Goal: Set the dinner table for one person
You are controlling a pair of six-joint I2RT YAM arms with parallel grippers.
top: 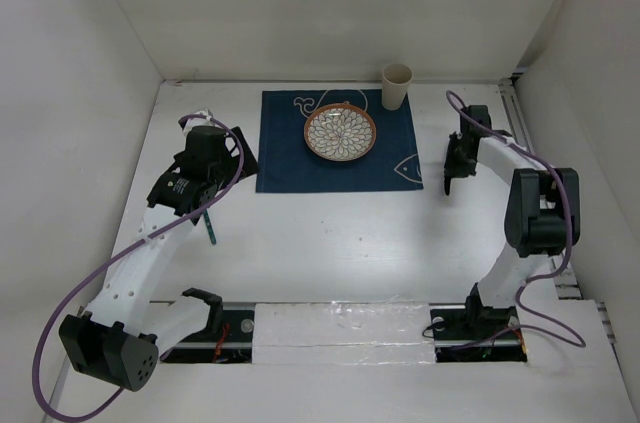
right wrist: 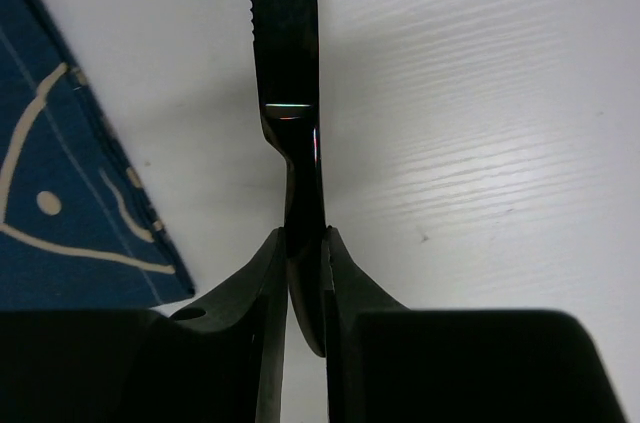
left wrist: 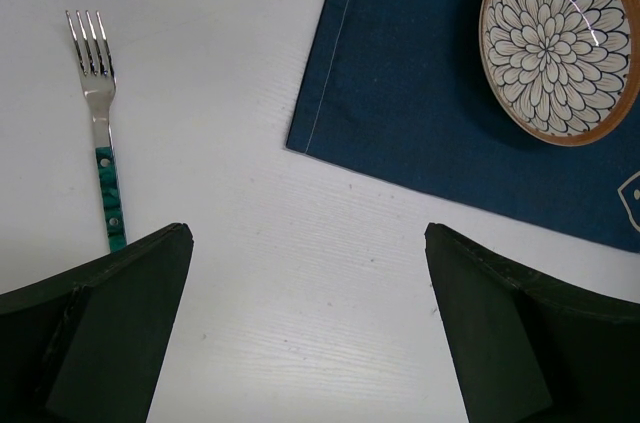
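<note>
Fork nearest, green-handled: lies flat on the white dinner table, left of the dark blue mat, tines pointing far. Left gripper: hangs over bare tabletop between fork and mat, jaws spread wide, holding nothing. Right gripper: sits just right of the mat's near right corner, fingers clamped on a dark serrated knife, blade out over the table. Farther back, flower-patterned plate on the mat; beige cup at its far right corner.
</note>
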